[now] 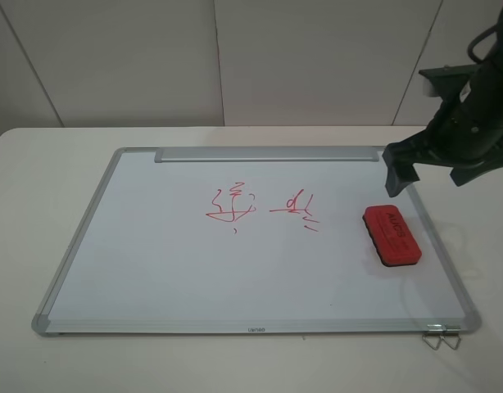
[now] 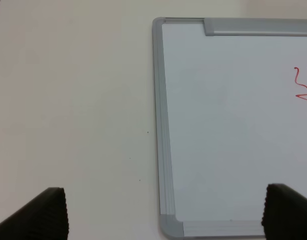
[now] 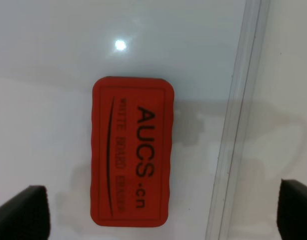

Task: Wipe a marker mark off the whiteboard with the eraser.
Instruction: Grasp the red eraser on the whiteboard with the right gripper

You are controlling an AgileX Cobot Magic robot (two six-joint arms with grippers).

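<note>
White worktop (image 1: pixel 38 205), our whiteboard (image 1: pixel 153 262): eraser (image 1: pixel 391 236) by its right edge, zigzag mark (image 1: pixel 233 205) mid-board; we log left tool (image 2: pixel 166 212), right tool (image 1: pixel 434 173) spread wide, empty.

Table (image 1: pixel 38 205): pale off-white top, matte, filling the lower two-thirds of the high view. Whiteboard (image 1: pixel 235 270) lies flat on it at centre frame, long sides running left to right, silver frame, tray strip along the upper edge. A margin of tabletop shows around the board. Small bent wire piece (image 1: pixel 442 339) on the table, touching the board's lower right corner; kind unclear.
</note>
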